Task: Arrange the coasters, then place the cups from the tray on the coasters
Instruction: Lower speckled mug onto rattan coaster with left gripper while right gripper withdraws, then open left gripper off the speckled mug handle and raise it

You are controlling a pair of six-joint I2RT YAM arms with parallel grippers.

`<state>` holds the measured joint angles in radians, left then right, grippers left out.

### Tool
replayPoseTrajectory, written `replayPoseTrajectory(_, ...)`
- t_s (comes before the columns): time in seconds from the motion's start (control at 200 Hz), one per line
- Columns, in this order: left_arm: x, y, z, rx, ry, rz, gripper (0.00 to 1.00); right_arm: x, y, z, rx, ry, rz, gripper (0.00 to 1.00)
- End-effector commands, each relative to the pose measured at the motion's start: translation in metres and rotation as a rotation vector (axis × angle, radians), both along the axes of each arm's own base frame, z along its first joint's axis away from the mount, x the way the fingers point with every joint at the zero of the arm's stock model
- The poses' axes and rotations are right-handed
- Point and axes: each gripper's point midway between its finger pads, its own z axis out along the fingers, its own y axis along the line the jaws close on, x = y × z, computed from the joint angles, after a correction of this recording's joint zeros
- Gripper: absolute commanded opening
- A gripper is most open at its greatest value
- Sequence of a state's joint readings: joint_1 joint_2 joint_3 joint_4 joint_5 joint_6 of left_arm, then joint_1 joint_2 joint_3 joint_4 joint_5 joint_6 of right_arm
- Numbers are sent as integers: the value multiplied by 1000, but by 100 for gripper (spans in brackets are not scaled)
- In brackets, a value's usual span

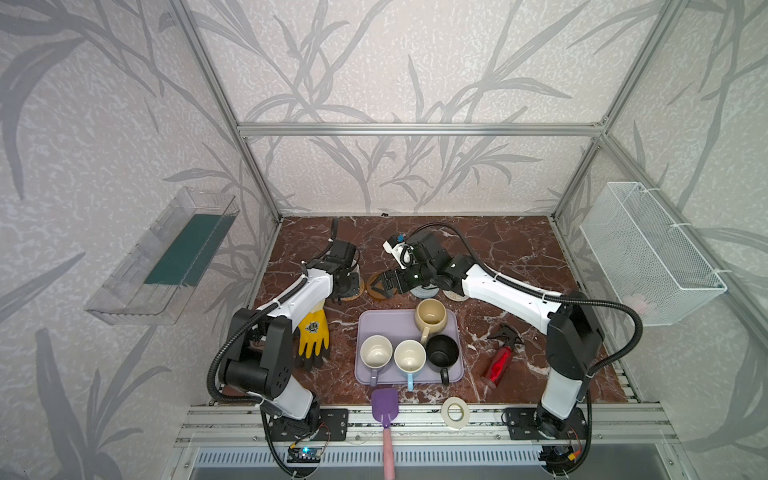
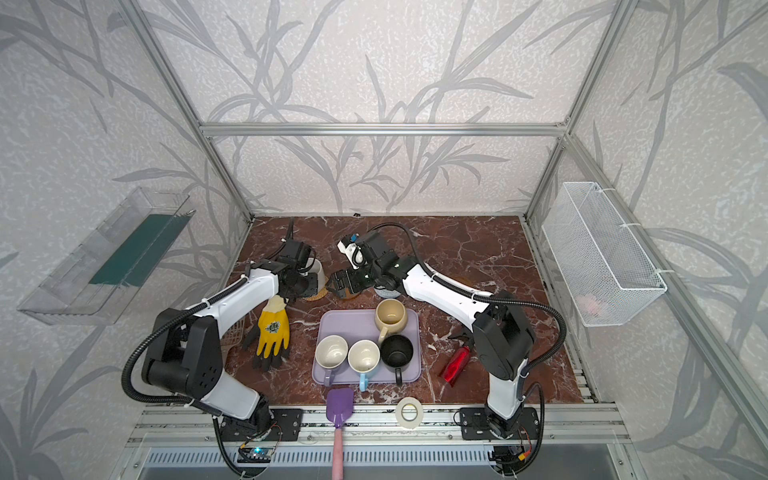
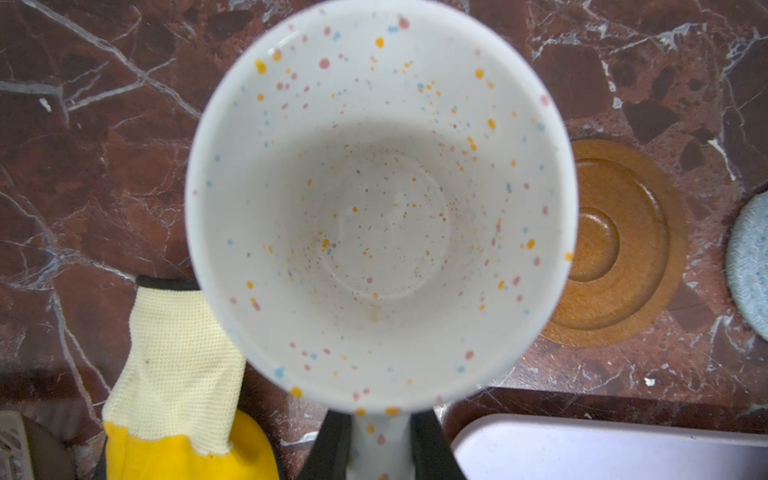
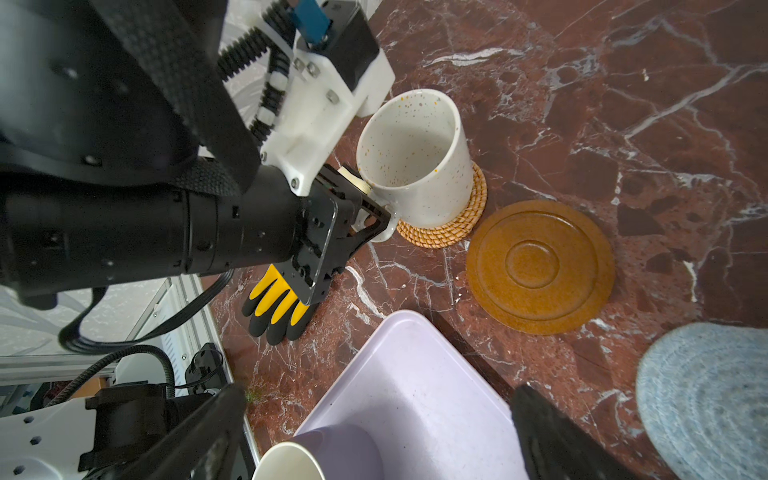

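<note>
Left pincer (image 4: 376,216) was clamped on the handle of the one white mug (image 4: 415,166), which sat on the rattan coaster (image 4: 457,224). Four others stood on the tray (image 1: 374,328): cream mug (image 1: 431,318), lilac mug (image 1: 376,353), blue mug (image 1: 409,357), black mug (image 1: 442,353). Right pincer (image 1: 374,287) hung spread wide above an amber coaster (image 4: 540,266), with a grey-blue coaster (image 4: 706,395) and a beige coaster (image 1: 453,296) further along. So four coasters that I could count.

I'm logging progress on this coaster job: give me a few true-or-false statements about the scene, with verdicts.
1. The white speckled mug sits on the rattan coaster. True.
2. The left gripper is open. False: it is shut on the mug's handle.
3. Four mugs stand on the lilac tray. True.
4. The amber-brown coaster beside the rattan one carries a mug. False: it is bare.
5. The right gripper holds the black mug. False: it is open and empty.
</note>
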<state>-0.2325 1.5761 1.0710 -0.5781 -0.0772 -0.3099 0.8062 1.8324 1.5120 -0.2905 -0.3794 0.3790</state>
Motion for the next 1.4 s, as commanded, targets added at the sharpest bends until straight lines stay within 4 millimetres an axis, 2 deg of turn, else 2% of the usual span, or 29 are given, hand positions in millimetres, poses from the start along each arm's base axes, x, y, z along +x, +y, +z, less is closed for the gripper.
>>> replayPoseTrajectory(0.0, -12, 4, -6, 7, 39, 14, 26, -3, 7, 5, 15, 19, 16, 99)
replayPoseTrajectory(0.05, -13, 3, -6, 2, 35, 14, 29, -4, 7, 6, 18, 21, 18, 99)
replayPoseTrajectory(0.485, -17, 15, 1, 58, 69, 62, 29, -4, 2, 11, 2, 7, 10, 99)
replayPoseTrajectory(0.775, -14, 8, 3, 23, 56, 53, 32, -6, -5, 13, -19, -8, -2, 99)
replayPoseTrajectory(0.87, -13, 8, 11, 9, 33, 64, 47, -4, -11, 18, -29, -32, -20, 99)
replayPoseTrajectory(0.97, -12, 9, 25, 6, 13, 72, 57, -2, -19, 22, -62, -58, -45, 99)
replayPoseTrajectory(1.1, -11, 9, 50, -9, -21, 86, 63, 1, -34, 34, -93, -110, -91, 99)
replayPoseTrajectory(1.125, -12, 9, 56, -13, -29, 88, 65, 2, -37, 31, -107, -114, -106, 99)
replayPoseTrajectory(1.15, -12, 9, 63, -15, -40, 87, 66, 1, -44, 44, -93, -140, -128, 99)
replayPoseTrajectory(1.245, -15, 11, 88, -30, -91, 99, 77, 2, -67, 55, -127, -179, -213, 99)
replayPoseTrajectory(1.32, -17, 9, 105, -60, -141, 102, 88, 2, -89, 60, -164, -216, -279, 99)
replayPoseTrajectory(1.395, -21, 5, 118, -105, -172, 105, 99, -1, -117, 54, -212, -222, -365, 99)
